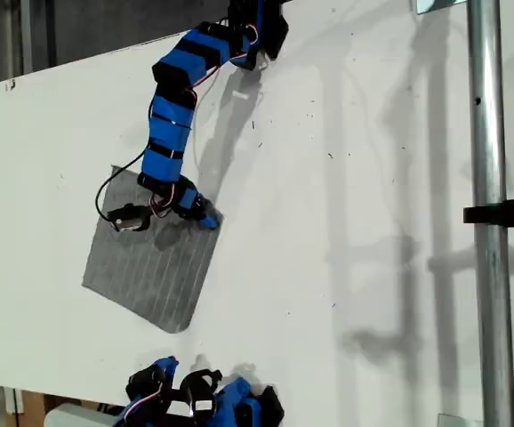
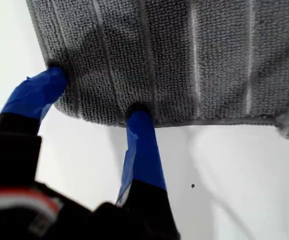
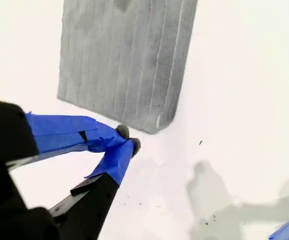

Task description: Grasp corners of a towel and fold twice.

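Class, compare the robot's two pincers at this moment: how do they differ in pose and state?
My first pincer is open, its fingertips pressed at the towel edge near a corner. My second pincer is shut on nothing, off the towel over the bare white table, close to another corner. Both have blue-taped fingers.
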Motion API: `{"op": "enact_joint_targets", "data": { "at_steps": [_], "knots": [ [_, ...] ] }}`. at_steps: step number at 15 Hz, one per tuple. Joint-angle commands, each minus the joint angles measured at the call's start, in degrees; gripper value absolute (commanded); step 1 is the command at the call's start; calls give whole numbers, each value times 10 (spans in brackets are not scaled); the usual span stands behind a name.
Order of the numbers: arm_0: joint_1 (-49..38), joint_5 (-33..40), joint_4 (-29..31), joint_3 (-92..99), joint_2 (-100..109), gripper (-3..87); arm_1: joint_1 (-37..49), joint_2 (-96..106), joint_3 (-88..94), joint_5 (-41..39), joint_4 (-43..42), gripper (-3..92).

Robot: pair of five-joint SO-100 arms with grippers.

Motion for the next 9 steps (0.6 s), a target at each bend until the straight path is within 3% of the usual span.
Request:
{"op": "enact_joint_targets", "data": {
  "at_steps": [1, 3, 6, 8, 9],
  "knots": [
    [-4, 4, -1, -4, 12, -29, -19, -8, 0, -3, 48, 297],
    [-4, 4, -1, -3, 14, -29, -26, -22, 0, 4, 83, 313],
    [-4, 4, -1, -3, 15, -29, -25, -24, 9, 13, 94, 209],
    [0, 4, 0, -2, 18, -29, -25, -24, 9, 19, 99, 191],
    [1, 4, 0, -2, 18, -29, -25, -24, 9, 23, 101, 111]
  ]
}}
